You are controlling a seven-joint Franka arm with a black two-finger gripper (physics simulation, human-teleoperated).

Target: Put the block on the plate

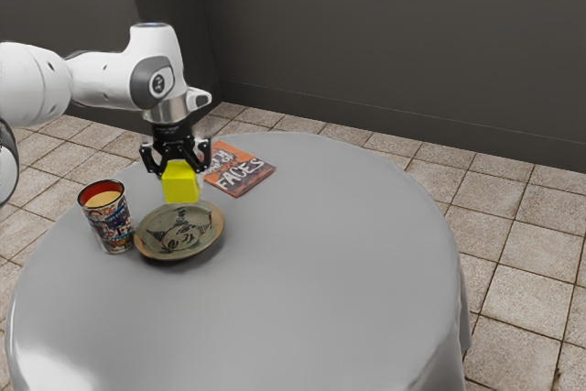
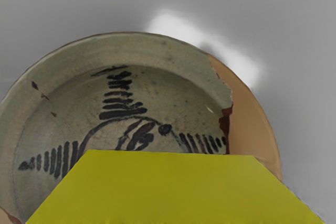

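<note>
One yellow block (image 1: 181, 189) in the pinch of the black gripper (image 1: 179, 171), up above the plate (image 1: 179, 234) and apart from it. Just beside the plate, toward the exterior view's left, a patterned cup (image 1: 111, 227). Beyond the plate, toward the exterior view's right, a book (image 1: 241, 174) flat on the grey table (image 1: 320, 272).

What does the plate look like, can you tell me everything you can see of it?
The plate is round and shallow with a raised rim. It looks like old glazed pottery, grey-green, painted with dark striped wedges around a curved central figure. Part of its rim is plain tan with a ragged, reddish-brown edge, perhaps a repair. It sits face up on the table beside the cup; I can't tell whether they touch. The hand holds the yellow block above it.
</note>
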